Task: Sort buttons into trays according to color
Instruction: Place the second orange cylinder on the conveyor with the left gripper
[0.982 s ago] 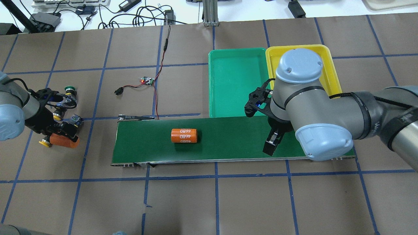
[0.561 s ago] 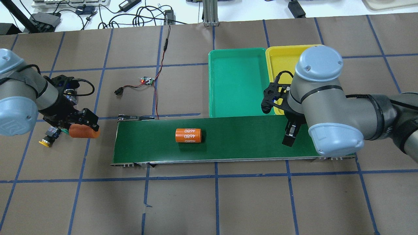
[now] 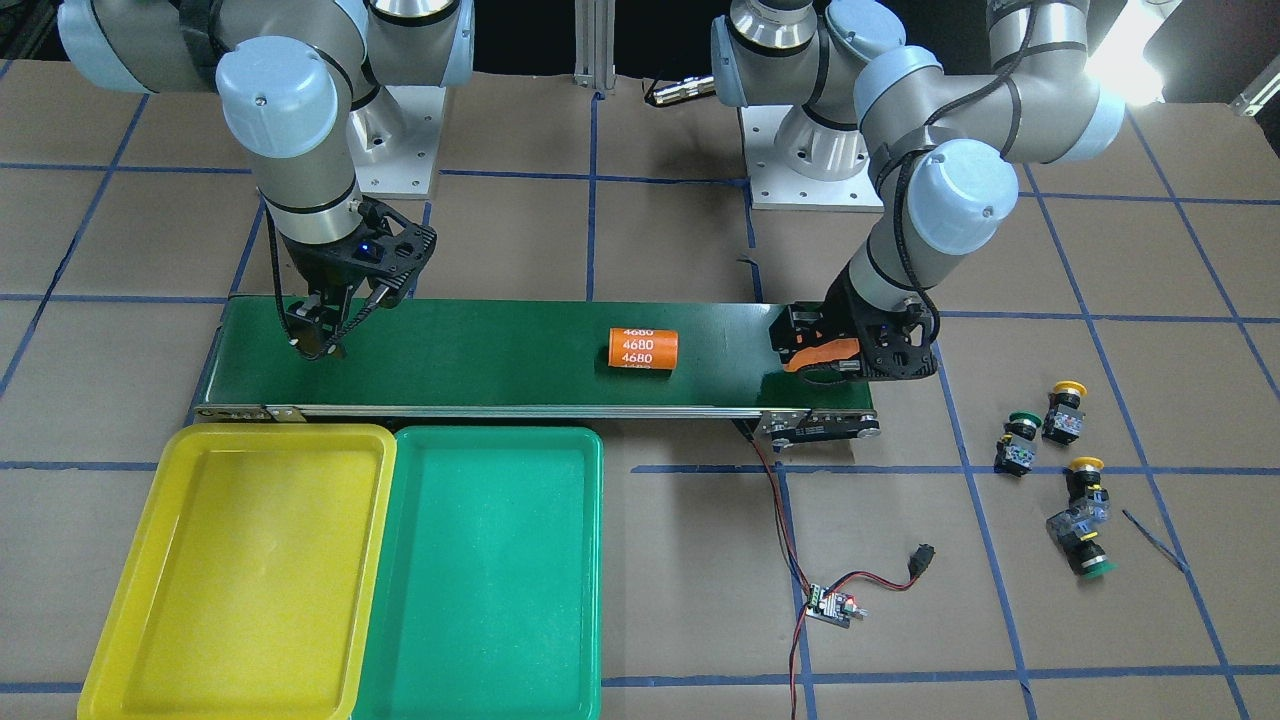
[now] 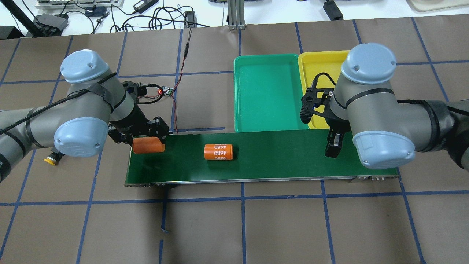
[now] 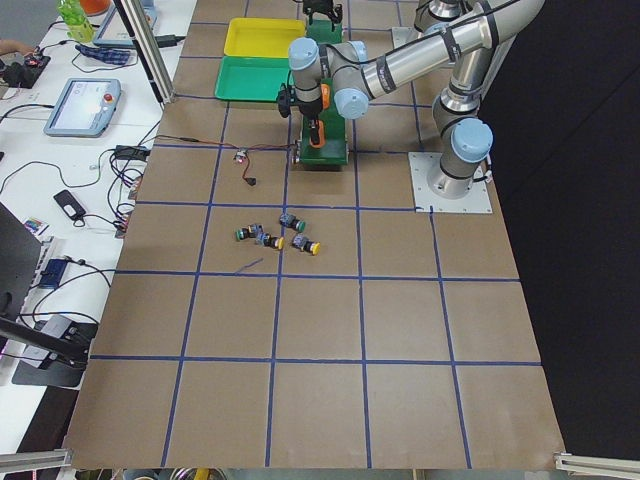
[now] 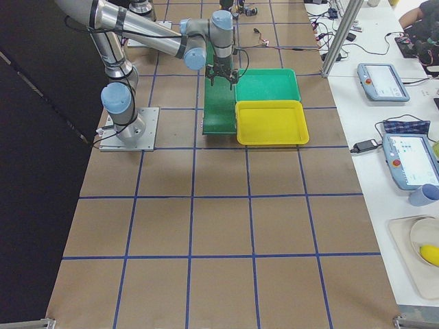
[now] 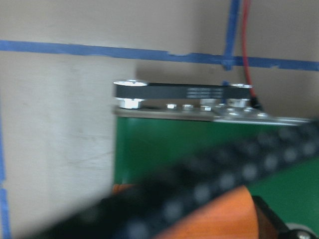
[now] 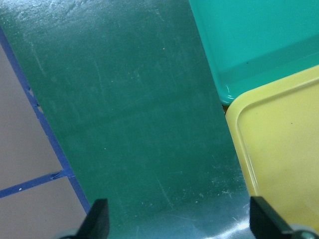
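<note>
Four buttons lie loose on the brown table beyond the conveyor's left end: a yellow one [image 3: 1062,410], a green one [image 3: 1016,440], another yellow one [image 3: 1086,480] and another green one [image 3: 1085,550]. The yellow tray [image 3: 230,570] and green tray [image 3: 490,570] stand side by side, both empty. My left gripper [image 4: 148,141] is shut on an orange 4680 cylinder [image 4: 146,146] at the conveyor's left end. My right gripper [image 4: 333,145] is open and empty above the belt's right end, next to the trays [image 8: 279,159].
A long dark-green conveyor belt [image 4: 278,157] carries a second orange 4680 cylinder [image 4: 218,151]. A small circuit board with red and black wires [image 4: 166,90] lies behind the belt's left end. Blue tape lines grid the table.
My left arm has carried the orange cylinder rightward from the button pile to the belt's left end. My right arm has shifted right. The cylinder on the belt has drifted right.
</note>
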Motion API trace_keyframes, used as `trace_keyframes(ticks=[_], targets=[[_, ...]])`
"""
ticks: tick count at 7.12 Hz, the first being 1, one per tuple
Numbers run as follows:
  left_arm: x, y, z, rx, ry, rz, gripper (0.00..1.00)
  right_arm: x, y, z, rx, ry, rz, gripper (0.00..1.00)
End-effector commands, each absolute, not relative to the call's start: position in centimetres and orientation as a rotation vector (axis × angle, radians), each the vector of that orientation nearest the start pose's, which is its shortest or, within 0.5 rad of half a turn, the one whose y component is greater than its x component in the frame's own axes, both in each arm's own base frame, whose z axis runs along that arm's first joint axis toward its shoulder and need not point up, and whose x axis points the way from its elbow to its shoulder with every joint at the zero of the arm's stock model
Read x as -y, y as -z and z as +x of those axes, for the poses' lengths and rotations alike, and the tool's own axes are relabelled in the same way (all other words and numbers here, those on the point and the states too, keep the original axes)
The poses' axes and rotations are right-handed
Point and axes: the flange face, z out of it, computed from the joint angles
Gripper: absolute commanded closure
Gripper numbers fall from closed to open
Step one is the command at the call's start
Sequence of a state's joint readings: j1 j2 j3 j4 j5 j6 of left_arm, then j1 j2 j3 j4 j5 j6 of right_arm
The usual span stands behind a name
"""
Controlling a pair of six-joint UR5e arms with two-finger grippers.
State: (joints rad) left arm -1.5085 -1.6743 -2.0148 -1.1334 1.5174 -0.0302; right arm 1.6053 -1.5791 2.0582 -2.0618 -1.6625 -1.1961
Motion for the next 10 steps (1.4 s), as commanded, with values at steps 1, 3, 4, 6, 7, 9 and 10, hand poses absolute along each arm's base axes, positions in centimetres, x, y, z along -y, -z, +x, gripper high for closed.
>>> trace_keyframes(ticks=[1, 3, 4, 6, 7, 9, 10], targets=[[47.3, -25.8, -12.1, -3.186, -0.187, -0.157, 0.74, 44.3, -30.4, 13.9, -2.566, -0.084, -1.948, 0.00], [46.4, -24.2, -12.2, -3.185, -0.216, -0.148, 0.46, 44.4, -30.2, 13.9, -2.460, -0.056, -2.077, 0.00], [46.5, -24.1, -12.2, -3.191, -0.153, -0.124, 0.00, 44.3, -30.2, 14.0, -2.455, -0.056, -2.083, 0.00], [46.9, -26.2, -12.1, -3.192, -0.093, -0.120, 0.00, 44.3, -30.1, 14.0, -2.458, -0.054, -2.074, 0.00], [48.0, -27.3, -11.2, -3.191, -0.052, -0.107, 0.00, 44.4, -29.9, 14.0, -2.456, -0.060, -2.072, 0.00], [52.2, -30.4, -4.8, -3.196, -0.046, 0.000, 0.00, 44.5, -30.0, 14.1, -2.454, -0.056, -2.077, 0.00], [54.0, -31.2, 0.0, -3.192, -0.015, 0.062, 0.00, 44.4, -30.1, 14.2, -2.460, -0.054, -2.072, 0.00]])
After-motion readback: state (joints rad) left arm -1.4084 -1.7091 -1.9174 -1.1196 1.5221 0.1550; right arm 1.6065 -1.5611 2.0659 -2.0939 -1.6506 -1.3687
